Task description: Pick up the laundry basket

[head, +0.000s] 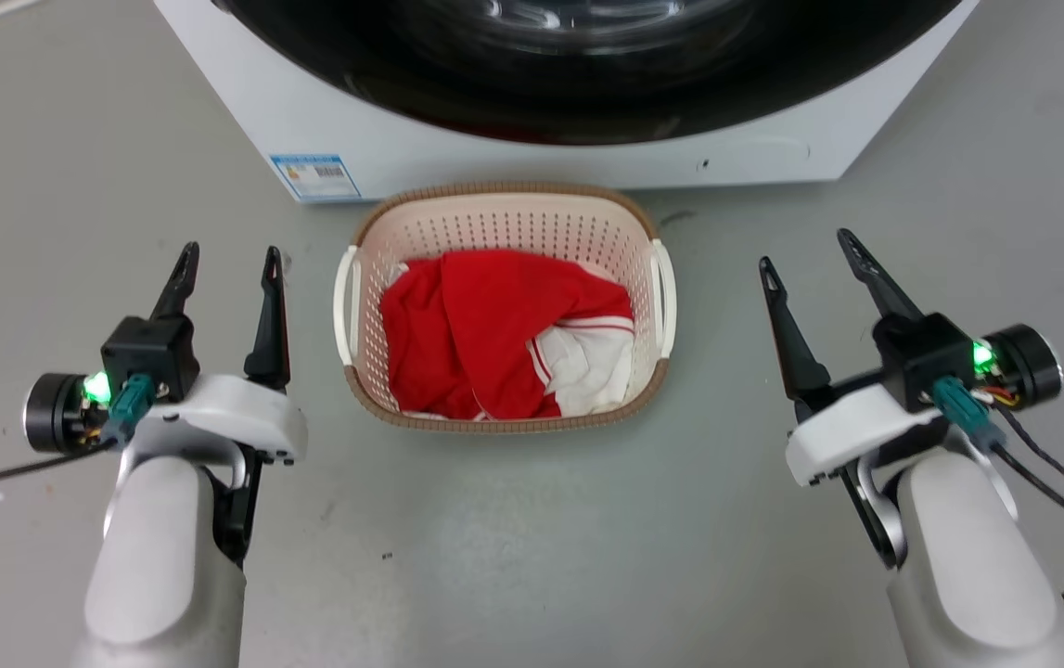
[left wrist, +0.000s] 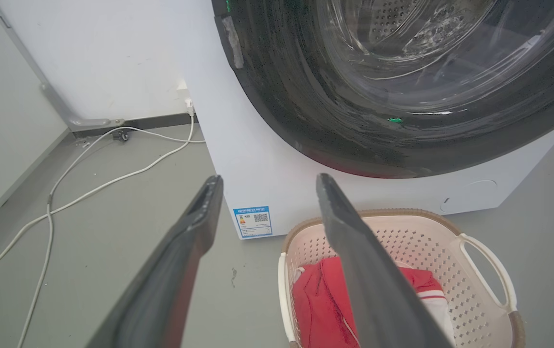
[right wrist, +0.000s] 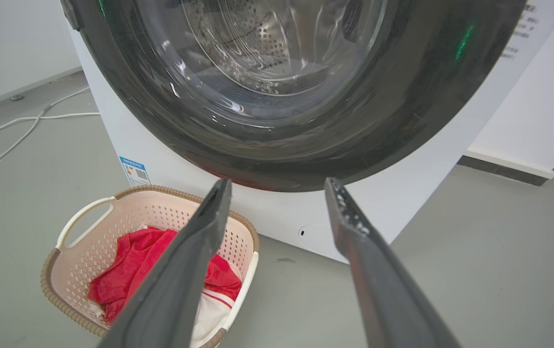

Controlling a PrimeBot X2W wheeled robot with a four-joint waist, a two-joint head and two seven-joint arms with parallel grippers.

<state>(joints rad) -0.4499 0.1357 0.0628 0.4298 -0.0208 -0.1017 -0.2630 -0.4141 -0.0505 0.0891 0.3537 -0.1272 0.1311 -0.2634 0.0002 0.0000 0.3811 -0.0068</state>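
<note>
The laundry basket point(head: 504, 223) stands on the floor point(head: 513, 538) in the middle of the head view. The washing machine point(head: 402, 139) is close behind it at 12 o'clock. A red garment point(head: 485, 325) with some white cloth is bundled inside the basket.

The left hand point(head: 230, 252) hangs at the basket's 9 o'clock, fingers spread and holding nothing. It is near the left handle point(head: 343, 306) but clear of it. The right hand point(head: 805, 250) mirrors it at 3 o'clock, also spread and empty, and sits a little farther from the right handle point(head: 664, 297). Both point toward 12 o'clock, roughly along the basket's sides.

This looks like the approach step: the hands flank the basket and nothing is gripped yet. Next, each hand likely has to travel inward, the left toward 3 o'clock and the right toward 9 o'clock. Each should lower so that one finger slips through the handle loop or under the brown rim before closing. The two sides need to close and rise evenly, or the light basket may tip and spill the clothes. The machine's front leaves little room at 12 o'clock.
</note>
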